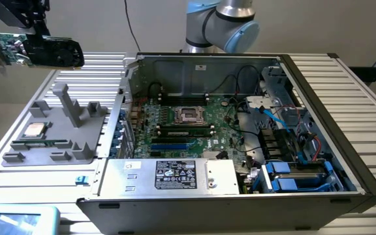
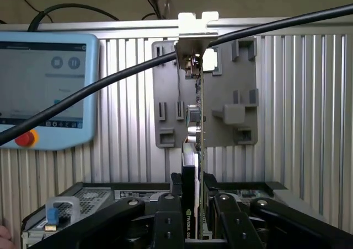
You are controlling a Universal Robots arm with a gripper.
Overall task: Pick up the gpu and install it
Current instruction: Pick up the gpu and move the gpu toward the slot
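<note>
The gripper (image 1: 35,35) is clamping the gpu (image 1: 56,53) and holding it in the air above the grey holder tray (image 1: 51,132), well clear of the tray's posts. In the wrist view the fingers (image 2: 168,218) are pressing on both faces of the gpu (image 2: 190,177), which is showing edge-on between them in the gripper (image 2: 193,221), its silver bracket (image 2: 197,26) pointing away from the camera and the tray (image 2: 231,78) lying beneath it. A small square processor chip (image 1: 33,129) and a narrow green memory stick (image 1: 41,143) are sitting on the tray. The open computer case (image 1: 207,210) is lying just beside the tray, on the exterior view's right, with its motherboard (image 1: 188,132) facing up. A black cable (image 2: 110,81) is crossing in front of the tray.
</note>
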